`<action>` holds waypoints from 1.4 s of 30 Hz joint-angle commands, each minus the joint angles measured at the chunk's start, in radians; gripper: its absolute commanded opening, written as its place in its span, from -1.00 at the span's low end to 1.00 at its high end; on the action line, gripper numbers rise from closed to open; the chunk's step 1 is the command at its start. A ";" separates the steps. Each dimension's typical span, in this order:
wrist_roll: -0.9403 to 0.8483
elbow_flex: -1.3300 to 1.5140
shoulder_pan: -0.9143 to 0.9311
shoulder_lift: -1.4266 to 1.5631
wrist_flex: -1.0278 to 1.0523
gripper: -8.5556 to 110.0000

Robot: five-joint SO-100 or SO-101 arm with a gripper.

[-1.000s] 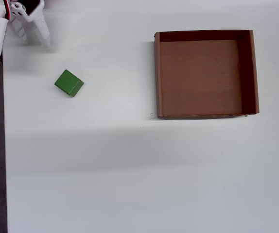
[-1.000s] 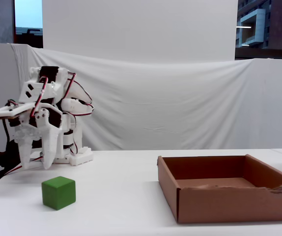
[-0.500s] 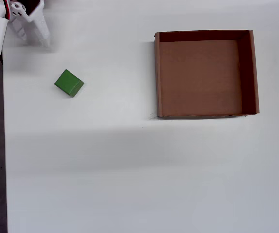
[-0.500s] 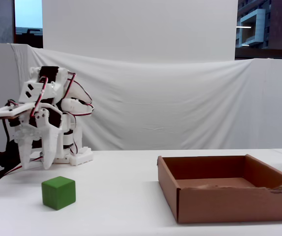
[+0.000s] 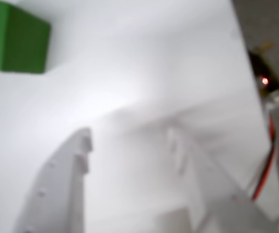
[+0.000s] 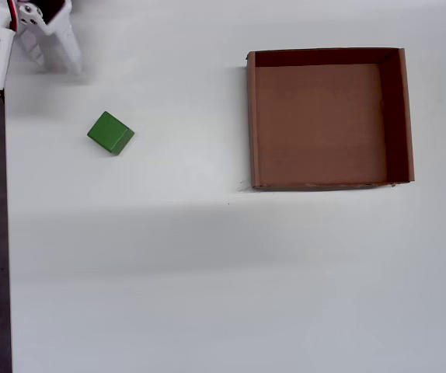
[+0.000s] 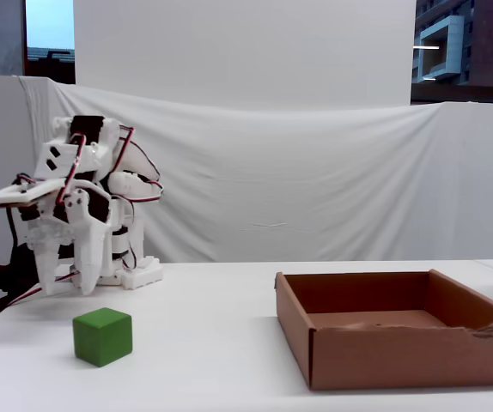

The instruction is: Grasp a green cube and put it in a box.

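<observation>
Green and matte, the cube [image 6: 110,133] sits alone on the white table [image 6: 207,272], near the claw [image 6: 54,61] but not touching it; in the overhead view it lies below and a little right of the 2 white fingertips. From the fixed view the claw [image 7: 66,287] hangs above the table with its fingers pointing down, and the cube [image 7: 102,336] rests in front of it, closer to the camera and slightly to the right. The wrist view, which is blurred, shows the 2 fingers parted with bare table between them, so the claw [image 5: 130,136] stands open and holds nothing, while the cube [image 5: 14,41] shows at the upper left corner beyond the fingertips. Well apart from the claw, off to the right in both the overhead and fixed views, stands the brown cardboard box [image 6: 397,116] with low walls [image 7: 401,354].
</observation>
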 commanded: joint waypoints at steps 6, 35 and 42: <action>0.005 -0.021 -0.072 -0.005 -0.063 -0.50; -0.239 -0.454 -0.225 -0.624 -0.327 -0.50; -0.348 -0.549 -0.236 -0.767 -0.322 -0.50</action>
